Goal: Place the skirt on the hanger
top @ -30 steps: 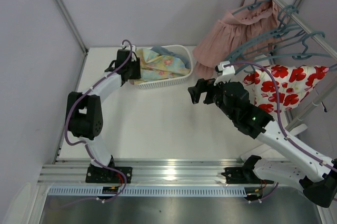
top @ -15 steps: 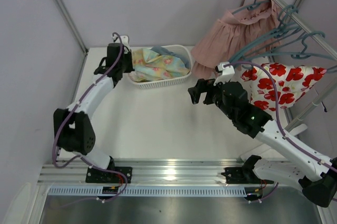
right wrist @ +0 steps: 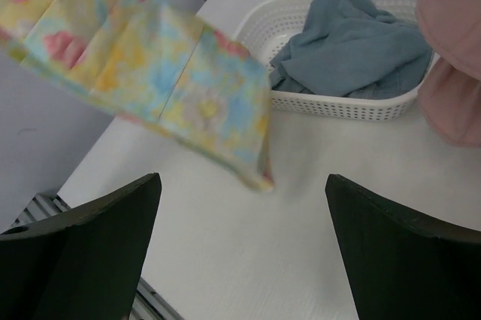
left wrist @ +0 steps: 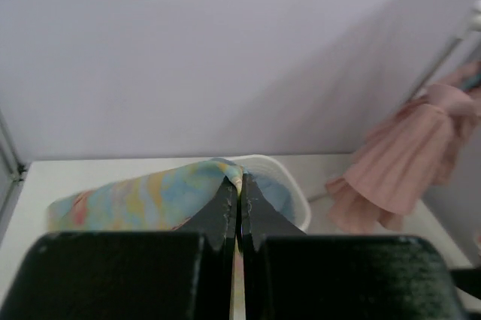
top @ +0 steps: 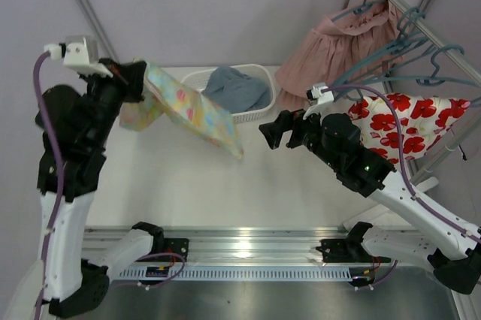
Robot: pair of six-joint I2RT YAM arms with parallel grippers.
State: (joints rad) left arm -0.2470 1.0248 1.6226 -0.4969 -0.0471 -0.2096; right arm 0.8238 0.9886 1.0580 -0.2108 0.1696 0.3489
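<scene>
The left claw [top: 137, 80] has risen out of the white plastic basket [top: 259, 112], clamped tight on an edge of the soft pastel yellow, green and blue flowered skirt [top: 192, 113]. A second ago the skirt lay in that basket; now it hangs clear above the white surface [top: 225, 192]. The right claw [top: 272, 131] gapes empty, and the slim teal plastic hanger [top: 373, 58] waits untouched.

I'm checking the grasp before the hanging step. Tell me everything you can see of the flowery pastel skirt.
The skirt is soft, thin cloth in pastel yellow, green and light blue with pink flowers, folded into a long creased panel. The left gripper is shut on its upper edge and holds it in the air. From there it slopes down to the right, its low corner over the table in front of the basket. Whether that corner touches the table is unclear.
</scene>
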